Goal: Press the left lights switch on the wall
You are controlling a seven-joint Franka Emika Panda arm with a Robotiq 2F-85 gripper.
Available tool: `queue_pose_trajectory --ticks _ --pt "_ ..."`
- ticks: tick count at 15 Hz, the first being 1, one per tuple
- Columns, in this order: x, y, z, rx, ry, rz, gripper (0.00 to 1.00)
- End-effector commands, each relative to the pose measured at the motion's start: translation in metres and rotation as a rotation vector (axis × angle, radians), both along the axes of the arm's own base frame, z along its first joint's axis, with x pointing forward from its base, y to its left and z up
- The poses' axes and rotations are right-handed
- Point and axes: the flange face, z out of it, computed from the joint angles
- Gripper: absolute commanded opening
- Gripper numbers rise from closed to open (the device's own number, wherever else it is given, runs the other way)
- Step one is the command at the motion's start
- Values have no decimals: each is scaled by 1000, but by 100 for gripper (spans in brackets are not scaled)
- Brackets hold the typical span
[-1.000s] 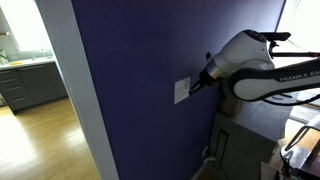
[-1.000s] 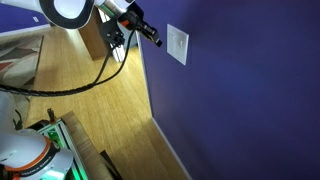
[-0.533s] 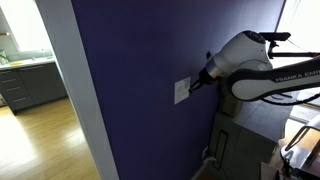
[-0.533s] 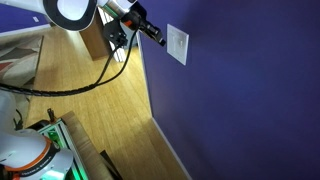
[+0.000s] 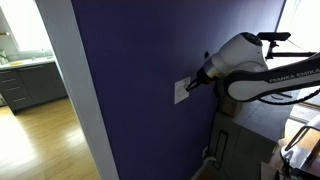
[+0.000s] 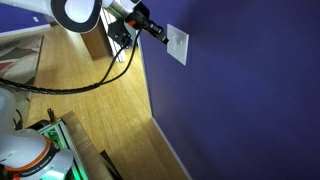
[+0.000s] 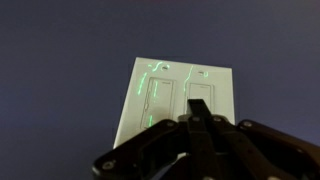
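Two fingers pinched tight together with nothing between them, that's the claw up close in the wrist view. Its tips sit before the lower part of the white switch plate, nearer the right rocker. Contact can't be judged. Green light lines streak the plate, and the left lights switch stands clear beside the tips. The arm reads "FRANKA" in an exterior view. Behind spreads the dark purple wall, then white trim and grey kitchen cabinets.
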Motion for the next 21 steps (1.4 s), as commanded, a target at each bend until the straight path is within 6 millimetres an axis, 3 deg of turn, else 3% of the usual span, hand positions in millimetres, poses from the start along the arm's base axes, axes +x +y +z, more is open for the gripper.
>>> queue_pose_trajectory --ticks 1,21 --pt "8 1 -2 -4 -16 0 0" --pt "25 7 -7 -4 -48 32 0"
